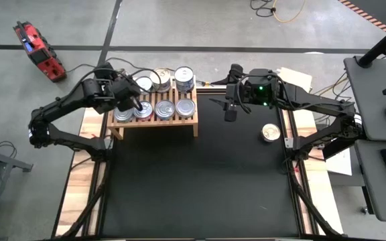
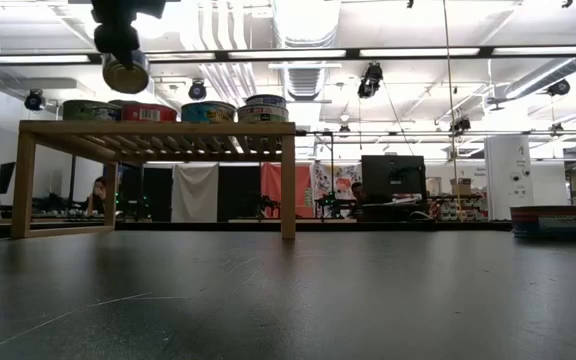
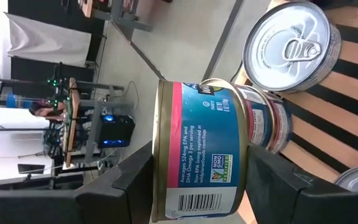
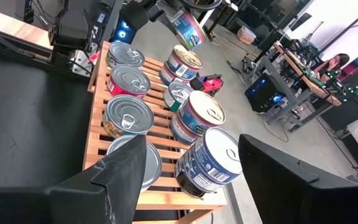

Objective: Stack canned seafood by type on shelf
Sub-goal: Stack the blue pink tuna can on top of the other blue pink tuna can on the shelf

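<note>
A: L gripper first. Where's it at?

B: Over the shelf, left end. It's pinching a can, blue label w/ pink band, held on its side, clear above the slats. In the low view it hangs above the left corner, higher than the tins already up there.

A: What's under it?

B: Tins on the shelf in rows, some doubled up. Wrist cam shows a silver pull-tab lid beyond the held can, and a short stack just behind it that looks to carry the same pink band. Can't confirm the type match from here.

A: So how to do the drop right?

B: My read: it's a placing step. Turn the can so the lid faces up, centre it over the matching stack, lower till it seats flat, only then let go. Releasing tilted or off-centre prob. rolls it off or knocks a neighbour. Slats have gaps, so if it goes on bare wood, span two strips.

A: Mid table?

B: Bare black mat, nothing on it.

A: R side?

B: R gripper hovers just off the shelf's right end, fingers spread, nothing in them. Looks like it's waiting. One more can sits on the mat near the right edge, well apart from the shelf. Prob. next after this one.
</note>
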Robot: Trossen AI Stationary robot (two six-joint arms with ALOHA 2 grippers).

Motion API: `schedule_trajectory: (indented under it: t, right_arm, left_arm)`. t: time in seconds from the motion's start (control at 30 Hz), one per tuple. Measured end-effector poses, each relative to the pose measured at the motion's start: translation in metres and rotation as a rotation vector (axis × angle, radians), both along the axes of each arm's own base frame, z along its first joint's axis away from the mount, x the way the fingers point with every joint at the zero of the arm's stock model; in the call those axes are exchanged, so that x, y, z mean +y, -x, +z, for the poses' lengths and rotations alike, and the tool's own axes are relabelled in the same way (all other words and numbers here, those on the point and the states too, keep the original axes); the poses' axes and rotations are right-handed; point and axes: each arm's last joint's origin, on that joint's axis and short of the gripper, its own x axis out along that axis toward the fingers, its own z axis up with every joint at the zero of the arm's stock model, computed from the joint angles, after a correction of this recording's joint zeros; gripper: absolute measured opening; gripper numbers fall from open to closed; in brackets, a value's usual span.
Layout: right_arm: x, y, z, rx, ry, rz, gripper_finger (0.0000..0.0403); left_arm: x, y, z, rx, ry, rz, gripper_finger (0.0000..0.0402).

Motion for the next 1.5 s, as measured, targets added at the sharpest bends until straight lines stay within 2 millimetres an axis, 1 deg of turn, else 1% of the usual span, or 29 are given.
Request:
schedule_trajectory:
  t: [0.2, 0.47, 0.87, 1.07, 1.27, 1.5]
  right_arm:
    - [-0.003, 0.001, -0.001, 0.001, -0.001, -0.01, 0.0243]
    - [-0.006, 0.001, -0.004, 0.01, -0.004, -0.022, 0.0233]
    - [-0.006, 0.001, -0.004, 0.01, -0.014, -0.025, 0.0249]
    - [-0.006, 0.001, -0.004, 0.007, -0.026, -0.028, 0.0242]
    - [-0.006, 0.001, -0.004, 0.007, -0.029, -0.029, 0.0235]
    - [-0.006, 0.001, -0.004, 0.003, -0.038, -0.032, 0.0246]
  left_arm:
    - [0.001, 0.0, 0.0, 0.016, -0.002, -0.008, 0.0186]
    - [0.008, -0.006, -0.005, 0.026, 0.007, 0.029, 0.0186]
    - [0.015, -0.008, -0.008, 0.03, 0.015, 0.057, 0.0186]
    - [0.016, -0.01, -0.008, 0.009, 0.035, 0.049, 0.0186]
    - [0.022, -0.008, -0.007, -0.012, 0.025, 0.079, 0.0186]
    - [0.029, -0.006, -0.006, -0.024, 0.014, 0.107, 0.0186]
